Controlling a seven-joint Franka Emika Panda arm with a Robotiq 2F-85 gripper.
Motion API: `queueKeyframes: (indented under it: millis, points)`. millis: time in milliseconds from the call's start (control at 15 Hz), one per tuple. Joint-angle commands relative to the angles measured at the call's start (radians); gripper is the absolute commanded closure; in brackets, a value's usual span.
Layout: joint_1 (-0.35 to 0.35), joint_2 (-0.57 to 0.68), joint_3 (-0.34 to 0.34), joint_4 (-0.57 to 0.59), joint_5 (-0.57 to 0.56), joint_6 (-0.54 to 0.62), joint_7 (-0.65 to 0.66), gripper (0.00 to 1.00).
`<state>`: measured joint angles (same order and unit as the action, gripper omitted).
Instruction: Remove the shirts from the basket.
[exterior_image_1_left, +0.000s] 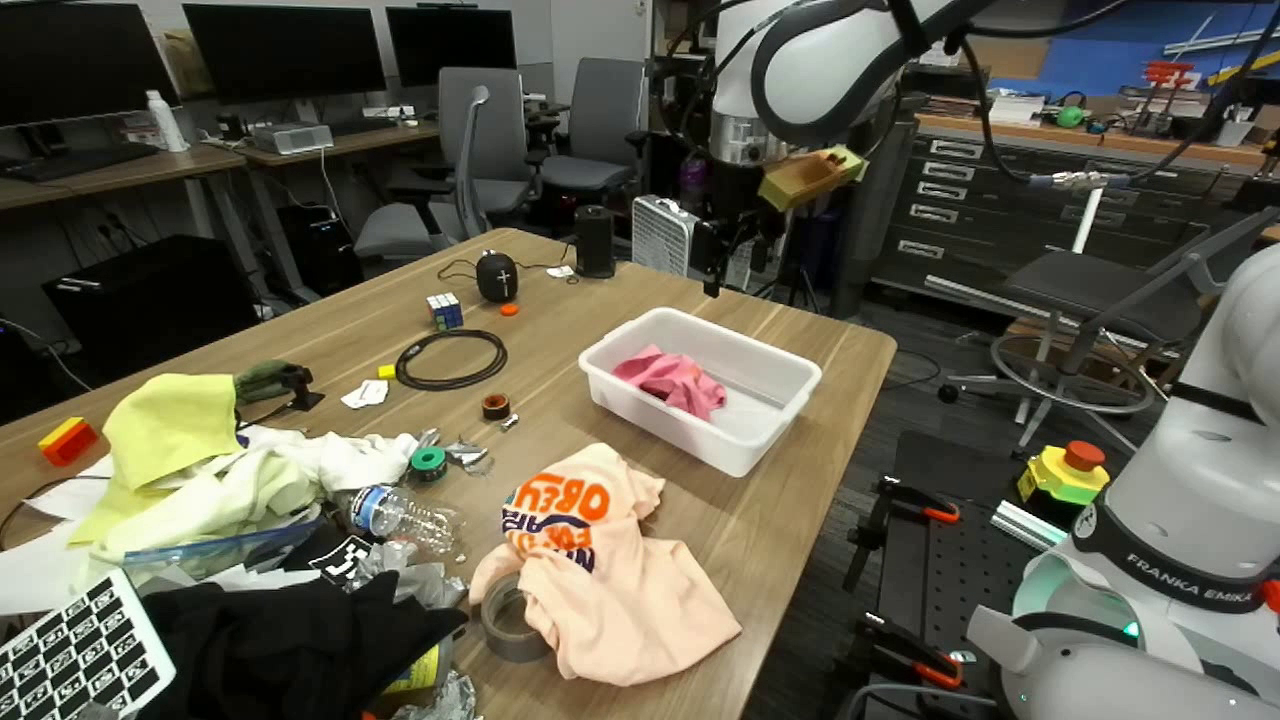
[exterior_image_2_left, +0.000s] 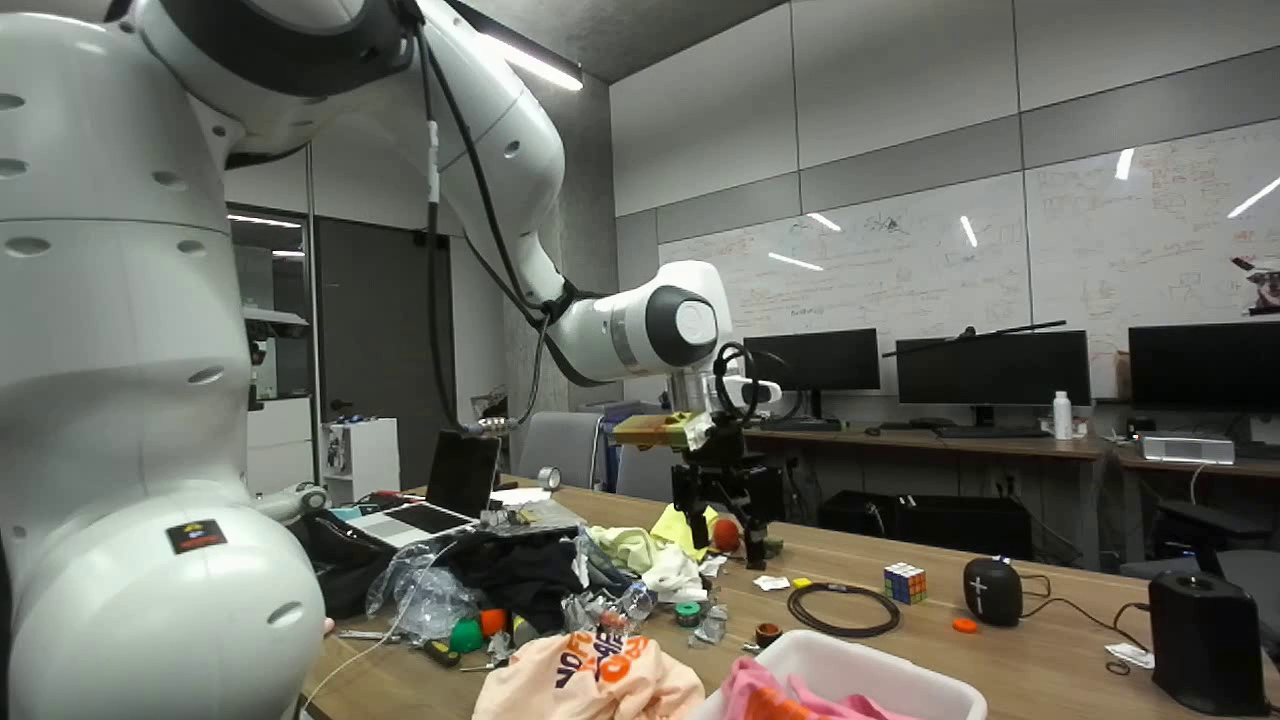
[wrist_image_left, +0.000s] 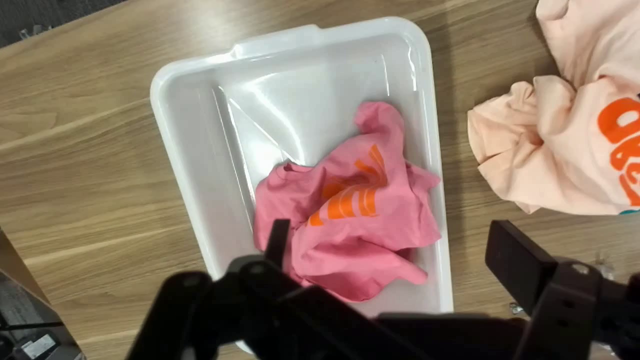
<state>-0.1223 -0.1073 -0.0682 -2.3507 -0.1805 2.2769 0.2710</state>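
A pink shirt with an orange print lies crumpled in the white plastic basket. In both exterior views I see the shirt (exterior_image_1_left: 672, 380) (exterior_image_2_left: 750, 692) and the basket (exterior_image_1_left: 668, 428) (exterior_image_2_left: 885, 668). The wrist view shows the shirt (wrist_image_left: 365, 225) against one side of the basket (wrist_image_left: 200, 220). A peach shirt with orange and dark lettering (exterior_image_1_left: 630, 600) (exterior_image_2_left: 590, 685) lies on the table beside the basket (wrist_image_left: 560, 155). My gripper (exterior_image_1_left: 738, 265) (exterior_image_2_left: 728, 555) (wrist_image_left: 390, 237) is open and empty, above table height near the basket. Its fingers are wide apart in the wrist view.
A roll of grey tape (exterior_image_1_left: 512, 625) touches the peach shirt. A pile of clothes (exterior_image_1_left: 230, 480), a plastic bottle (exterior_image_1_left: 405, 515) and a laptop (exterior_image_1_left: 75, 650) crowd one end of the table. A coiled cable (exterior_image_1_left: 450, 360), puzzle cube (exterior_image_1_left: 445, 311) and speaker (exterior_image_1_left: 497, 277) lie beyond the basket.
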Motion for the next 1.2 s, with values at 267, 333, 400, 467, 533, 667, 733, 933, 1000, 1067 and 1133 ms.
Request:
queueKeyframes:
  millis: [267,333,400,467,533,667,733,933,1000,1067,1133]
  points:
    - [0.021,0.16,0.003,0.059,-0.071,0.129,0.228,0.0]
    - [0.028,0.18,0.0,0.063,-0.083,0.136,0.24,0.0]
    - [0.035,0.198,-0.003,0.067,-0.095,0.135,0.25,0.0]
    - [0.044,0.223,-0.006,0.07,-0.122,0.139,0.273,0.0]
    - [0.053,0.246,-0.01,0.073,-0.149,0.138,0.292,0.0]
    - [0.071,0.289,-0.019,0.08,-0.185,0.133,0.318,0.0]
    - [0.08,0.312,-0.026,0.086,-0.206,0.134,0.34,0.0]
    - [0.106,0.363,-0.045,0.101,-0.224,0.128,0.378,0.0]
    - [0.115,0.379,-0.055,0.108,-0.232,0.13,0.402,0.0]
    - [0.122,0.393,-0.062,0.109,-0.23,0.134,0.41,0.0]
    - [0.128,0.405,-0.069,0.112,-0.233,0.141,0.42,0.0]
